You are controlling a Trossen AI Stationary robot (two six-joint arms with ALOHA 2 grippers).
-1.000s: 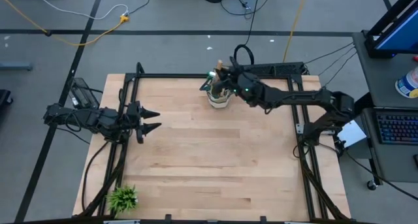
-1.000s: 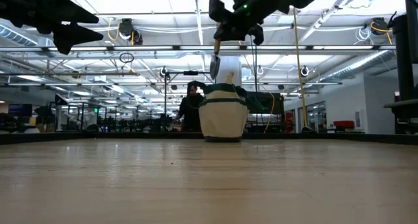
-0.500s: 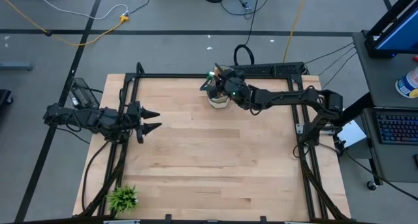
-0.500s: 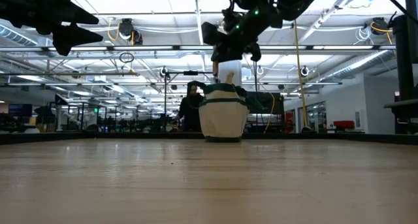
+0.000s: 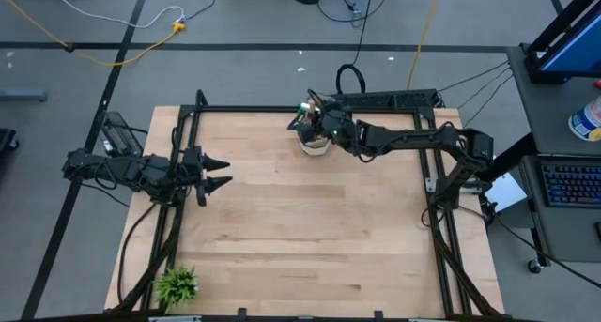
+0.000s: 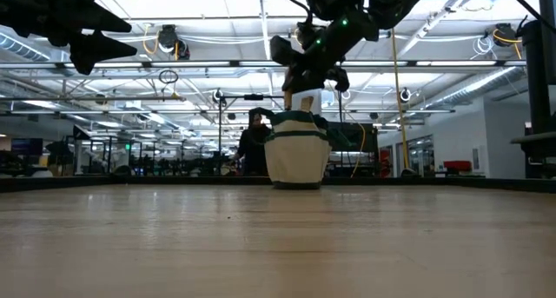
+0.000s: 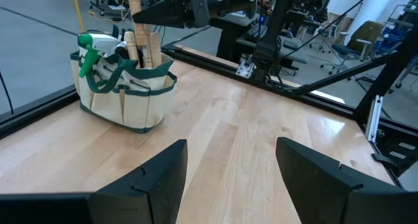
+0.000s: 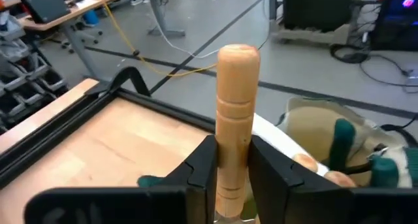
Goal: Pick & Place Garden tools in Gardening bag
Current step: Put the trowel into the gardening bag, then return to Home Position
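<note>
At the table's left edge the left gripper (image 5: 218, 172) waits with its fingers spread and nothing between them. At the far middle the gardening bag (image 5: 315, 139) already holds a green spray bottle (image 7: 98, 42) and wooden handles, and no tool lies loose on the table (image 5: 300, 247), so the job looks nearly done. Above the bag, the right gripper (image 5: 319, 125), lower and nearer it than a second ago, pinches a wooden-handled tool (image 8: 234, 129) upright, not yet released

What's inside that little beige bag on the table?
In the gardening bag: a green spray bottle and wooden handles, one between the right gripper fingers. Their metal ends are hidden.
</note>
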